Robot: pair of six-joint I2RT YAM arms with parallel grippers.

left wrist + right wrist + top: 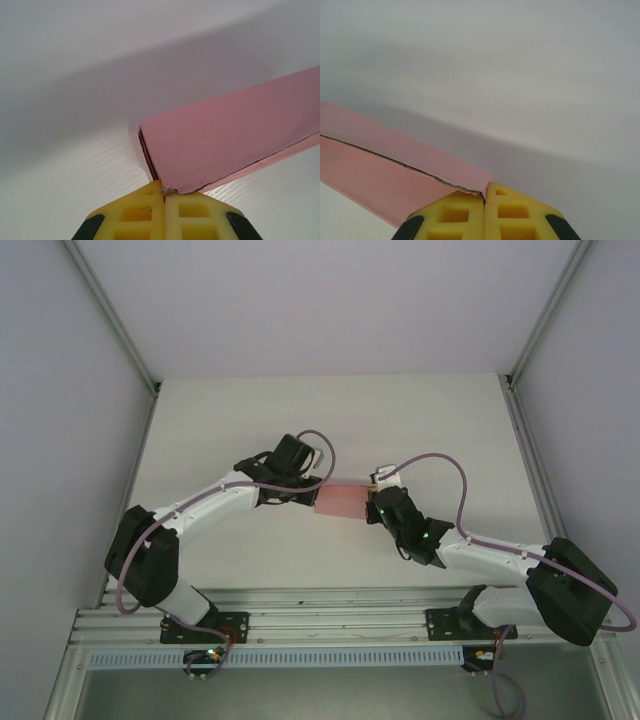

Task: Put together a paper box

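"Paper box (340,499): where do you have it?"

"You have it near the middle of the white surface (240,410), spanning the gap between your two arms. From above it reads as a small flat pink rectangle, long side running left to right."

"What do your wrist cameras give you on it?"

"On your left wrist the paper box (225,135) runs away up to the right as a long pink panel. Its near end shows a narrow dark gap between layers of card. On your right wrist the paper box (380,170) runs off to the left, with a thin dark line where one pink face meets another."

"How is your left end effector?"

"Your left end effector (164,192) is clenched on the box's near corner. The yellow fingers (135,212) meet, with the card pinched at their tips. From above, your left end effector (308,494) sits at the box's left end."

"And your right?"

"Your right end effector (484,194) is likewise clenched, and the card's edge ends right at the tips. From above, your right end effector (372,506) sits at the box's right end."

"Is it resting on the surface?"

"You cannot tell; its underside is hidden."
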